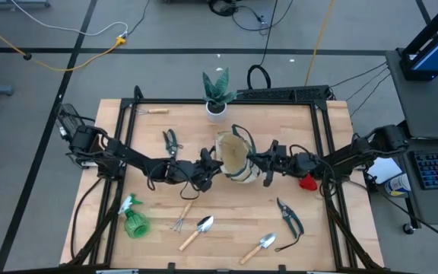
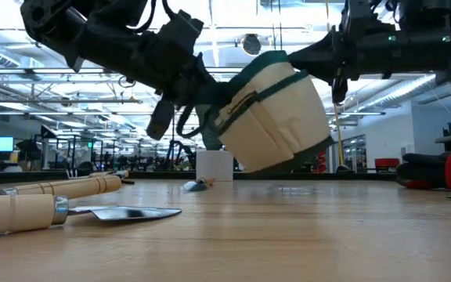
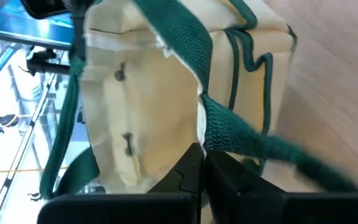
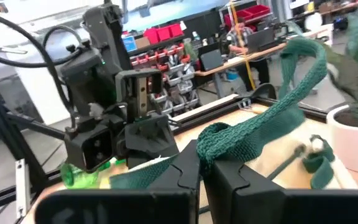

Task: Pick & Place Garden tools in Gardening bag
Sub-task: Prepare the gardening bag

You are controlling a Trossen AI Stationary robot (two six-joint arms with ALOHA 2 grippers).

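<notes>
Both arms meet at the middle of the worktop (image 1: 226, 221), with the gardening bag (image 1: 234, 156) hanging between them. The left end effector (image 3: 202, 163) has its fingers pressed together on a green handle strap (image 3: 241, 140), with the bag's beige side just beyond its tips. The right end effector (image 4: 201, 167) is likewise pinching the other green strap (image 4: 272, 109), which loops over its fingers. The level view shows the bag tilted and clear of the wood, so the two grips appear meant to hold it up and pull its mouth apart for loading.

None of the tools looks to be in the bag yet, so the task seems at an early stage. On the near side of the left end effector lie a fork (image 1: 182, 217), a trowel (image 1: 198, 232) and the green spray bottle (image 1: 134, 221); a second trowel (image 1: 259, 247) and a pair of pruners (image 1: 289, 215) lie on the near side of the right end effector, and a small red item (image 1: 307, 182) sits right against that arm. More pruners (image 1: 171, 141) rest beyond the left arm.

The bag's inside is visible in the high view, and its mouth is left clear from above by both end effectors. The red item is half hidden by the arm and cannot be identified. With both end effectors occupied, which one would fetch a tool is unclear.
</notes>
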